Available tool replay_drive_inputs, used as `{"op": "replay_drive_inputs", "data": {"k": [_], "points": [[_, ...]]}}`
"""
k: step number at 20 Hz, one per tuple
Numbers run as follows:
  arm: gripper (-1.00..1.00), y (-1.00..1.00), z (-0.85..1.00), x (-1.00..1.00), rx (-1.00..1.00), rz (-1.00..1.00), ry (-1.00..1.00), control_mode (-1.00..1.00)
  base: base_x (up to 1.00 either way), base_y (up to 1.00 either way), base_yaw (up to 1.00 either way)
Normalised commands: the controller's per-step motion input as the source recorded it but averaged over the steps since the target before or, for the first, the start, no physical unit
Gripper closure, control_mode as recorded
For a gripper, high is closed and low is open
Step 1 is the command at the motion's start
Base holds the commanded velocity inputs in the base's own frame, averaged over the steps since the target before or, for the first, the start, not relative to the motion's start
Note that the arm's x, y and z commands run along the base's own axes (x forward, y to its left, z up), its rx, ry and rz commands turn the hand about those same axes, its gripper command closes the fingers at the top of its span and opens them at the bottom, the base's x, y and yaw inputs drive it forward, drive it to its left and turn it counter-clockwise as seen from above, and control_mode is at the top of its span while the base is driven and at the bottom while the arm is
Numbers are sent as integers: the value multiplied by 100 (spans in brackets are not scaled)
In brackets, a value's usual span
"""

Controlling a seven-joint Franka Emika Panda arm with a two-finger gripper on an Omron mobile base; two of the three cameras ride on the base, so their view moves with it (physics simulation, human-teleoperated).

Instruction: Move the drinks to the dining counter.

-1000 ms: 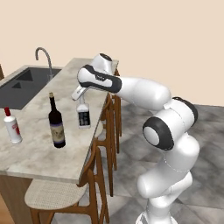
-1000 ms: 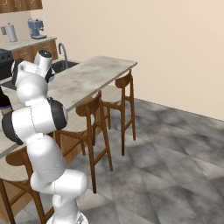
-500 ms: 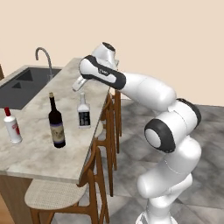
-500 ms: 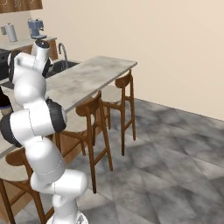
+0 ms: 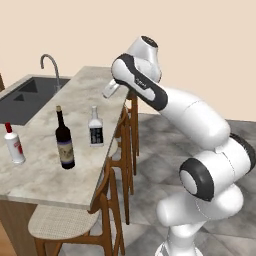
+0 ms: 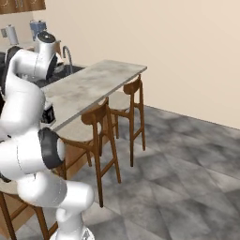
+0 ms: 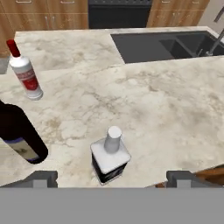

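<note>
A plain beige wall (image 6: 187, 51) backs the room above a grey stone-tiled floor (image 6: 187, 178). Wooden stools (image 6: 101, 140) line the counter's edge. A dark sink (image 5: 25, 97) with a curved faucet (image 5: 50, 67) sits beyond, and wooden cabinets (image 7: 48, 15) stand behind.

Dark sink (image 5: 27, 97) with curved faucet (image 5: 50, 67); wooden cabinets (image 7: 48, 15) behind.

The white arm (image 6: 28, 117) rises at the left, its upper links bent over the long marble-patterned counter (image 6: 98, 82). Three wooden stools (image 6: 101, 140) stand along the counter's near edge on a grey tiled floor (image 6: 178, 178). A curved faucet (image 6: 67, 55) stands behind the counter, before a plain beige wall (image 6: 164, 47).
</note>
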Motion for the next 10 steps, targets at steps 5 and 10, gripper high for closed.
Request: {"op": "replay_drive_inputs", "data": {"k": [5, 10], "points": [[-100, -96, 0, -100, 0, -26, -11, -100, 0, 0, 0], [-100, -67, 1, -100, 0, -35, -3, -100, 0, 0, 0]]}}
